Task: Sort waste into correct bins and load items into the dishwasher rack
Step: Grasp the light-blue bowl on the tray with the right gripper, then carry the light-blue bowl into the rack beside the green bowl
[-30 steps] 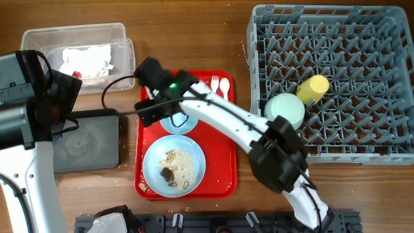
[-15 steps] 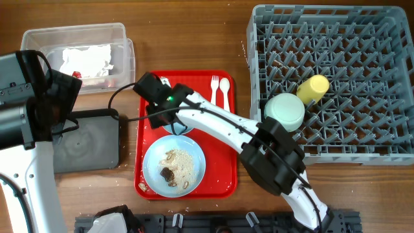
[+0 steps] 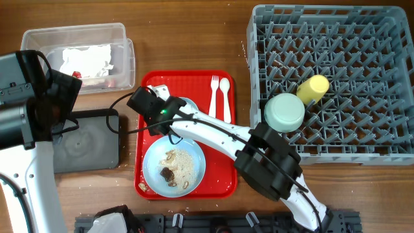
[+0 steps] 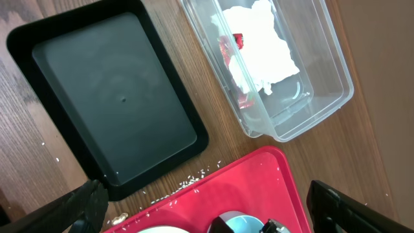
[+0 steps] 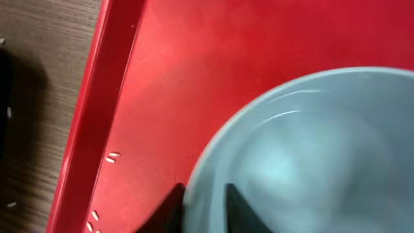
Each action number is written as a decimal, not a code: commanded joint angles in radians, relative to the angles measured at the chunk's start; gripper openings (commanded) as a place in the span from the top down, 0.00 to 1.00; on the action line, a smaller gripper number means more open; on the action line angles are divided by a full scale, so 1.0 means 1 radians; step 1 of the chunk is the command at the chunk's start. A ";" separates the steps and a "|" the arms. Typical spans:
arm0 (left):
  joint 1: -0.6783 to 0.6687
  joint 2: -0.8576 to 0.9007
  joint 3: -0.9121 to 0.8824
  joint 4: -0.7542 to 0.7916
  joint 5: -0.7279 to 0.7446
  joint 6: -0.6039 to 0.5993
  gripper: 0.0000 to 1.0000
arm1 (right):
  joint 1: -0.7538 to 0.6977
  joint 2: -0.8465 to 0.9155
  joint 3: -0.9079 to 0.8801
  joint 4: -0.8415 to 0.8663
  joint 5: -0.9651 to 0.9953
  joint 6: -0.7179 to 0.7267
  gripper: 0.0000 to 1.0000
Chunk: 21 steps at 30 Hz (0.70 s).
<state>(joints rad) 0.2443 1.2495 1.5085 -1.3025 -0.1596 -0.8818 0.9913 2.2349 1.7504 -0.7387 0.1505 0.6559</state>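
Observation:
My right gripper [image 3: 169,122] [image 5: 206,200] is closing on the rim of the light blue bowl [image 5: 310,149] [image 3: 186,103] on the red tray [image 3: 223,175], one finger inside and one outside. The light blue plate [image 3: 174,165] with rice crumbs and brown scraps lies just in front of it. A white fork [image 3: 214,94] and spoon [image 3: 225,96] lie on the tray's far right. The mint green bowl [image 3: 284,111] and yellow cup [image 3: 312,88] sit in the grey dishwasher rack [image 3: 362,39]. My left gripper [image 4: 204,213] hangs open above the black tray, holding nothing.
The clear tub [image 3: 39,42] [image 4: 323,97] at the back left holds the crumpled white wrapper [image 3: 87,58] with red marks. The black tray [image 3: 87,142] [image 4: 110,110] lies left of the red tray. Rice grains are scattered on the wood between them.
My right gripper has come down to the small bowl, and its jaws are closing onto the rim. The left arm has stayed still.

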 commanded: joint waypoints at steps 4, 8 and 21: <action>0.005 -0.006 0.003 0.000 -0.013 -0.016 0.00 | -0.002 0.002 0.006 -0.001 -0.024 -0.001 0.96; 0.005 -0.006 0.003 0.000 -0.013 -0.017 0.00 | -0.007 -0.007 0.055 -0.023 -0.059 -0.003 0.96; 0.005 -0.006 0.003 0.000 -0.013 -0.017 0.00 | -0.250 -0.367 0.101 -0.239 -0.063 -0.055 0.96</action>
<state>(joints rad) 0.2443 1.2495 1.5085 -1.3025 -0.1596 -0.8818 0.8234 2.0136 1.8160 -0.9497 0.0944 0.6502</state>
